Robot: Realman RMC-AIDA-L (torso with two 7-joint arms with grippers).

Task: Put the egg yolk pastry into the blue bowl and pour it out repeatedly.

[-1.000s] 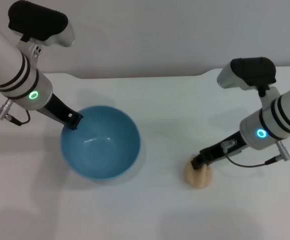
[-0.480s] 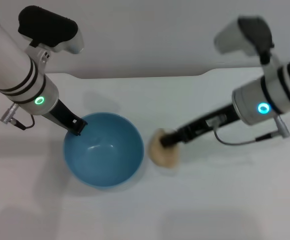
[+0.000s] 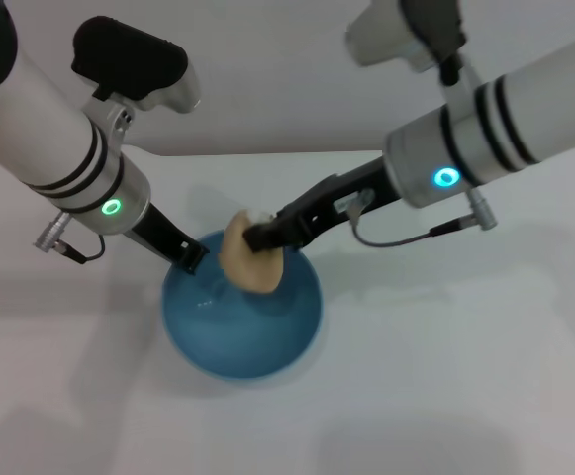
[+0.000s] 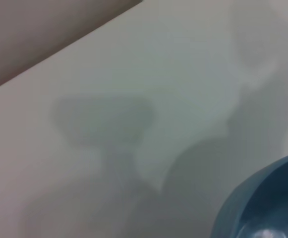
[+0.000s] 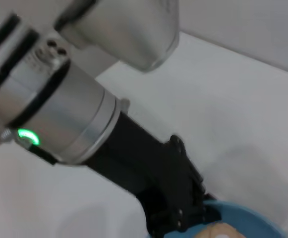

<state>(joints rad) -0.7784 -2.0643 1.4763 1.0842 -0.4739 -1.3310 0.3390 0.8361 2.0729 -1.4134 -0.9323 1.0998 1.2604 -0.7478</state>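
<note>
The glossy blue bowl stands on the white table left of the middle in the head view. My left gripper is shut on its far left rim. The pale tan egg yolk pastry hangs just over the bowl's far side, held by my right gripper, which reaches in from the right. In the right wrist view the left arm's black gripper sits at the blue bowl's rim, and the pastry's top shows at the picture's edge. The left wrist view shows only a part of the bowl.
The white table spreads around the bowl, with its back edge against a pale wall. A grey cable loops under my right wrist.
My right gripper has lifted the pastry off the table at the right and carried it left to over the bowl. The left arm and the bowl have shifted a little to the right.
</note>
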